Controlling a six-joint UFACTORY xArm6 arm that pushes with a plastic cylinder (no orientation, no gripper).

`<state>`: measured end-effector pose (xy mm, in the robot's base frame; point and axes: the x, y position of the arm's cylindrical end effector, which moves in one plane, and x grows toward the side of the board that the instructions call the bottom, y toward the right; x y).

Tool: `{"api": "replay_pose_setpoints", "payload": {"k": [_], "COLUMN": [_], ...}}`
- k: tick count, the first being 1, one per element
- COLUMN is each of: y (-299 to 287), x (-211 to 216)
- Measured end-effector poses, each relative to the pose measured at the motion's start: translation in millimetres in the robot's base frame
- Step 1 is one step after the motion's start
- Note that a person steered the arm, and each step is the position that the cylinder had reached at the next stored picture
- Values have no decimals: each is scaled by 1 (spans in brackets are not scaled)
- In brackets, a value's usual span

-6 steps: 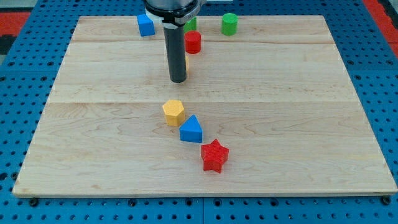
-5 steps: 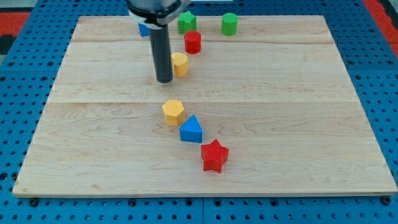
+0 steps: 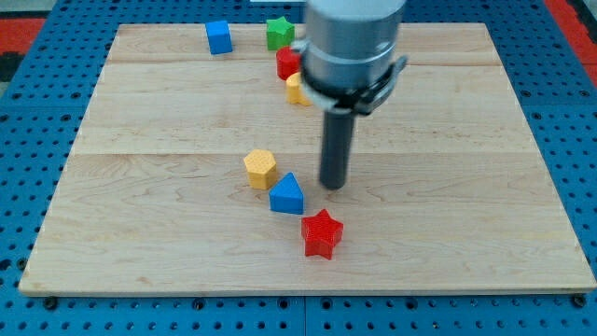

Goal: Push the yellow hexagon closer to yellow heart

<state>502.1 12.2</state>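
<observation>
The yellow hexagon (image 3: 260, 169) lies near the board's middle, a little left of centre. The yellow heart (image 3: 295, 90) lies toward the view's top, just below the red cylinder (image 3: 286, 63), and is partly hidden by the arm. My tip (image 3: 333, 185) rests on the board to the right of the yellow hexagon and just right of the blue triangle (image 3: 286, 194), apart from both. The arm's body hides part of the view's top.
A red star (image 3: 322, 233) lies below the blue triangle. A blue cube (image 3: 219, 37) and a green star (image 3: 278, 33) sit near the board's top edge. The board (image 3: 466, 187) rests on a blue pegboard table.
My tip has moved from left of the yellow heart down and right to beside the blue triangle. The yellow heart sits slightly further right. The green cylinder is now hidden behind the arm.
</observation>
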Motion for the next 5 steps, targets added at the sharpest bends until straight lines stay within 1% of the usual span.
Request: {"api": "replay_pose_setpoints", "payload": {"k": [1, 2, 3, 4, 5], "y": [-68, -79, -74, -27, -7], "x": [6, -24, -67, -87, -76]}}
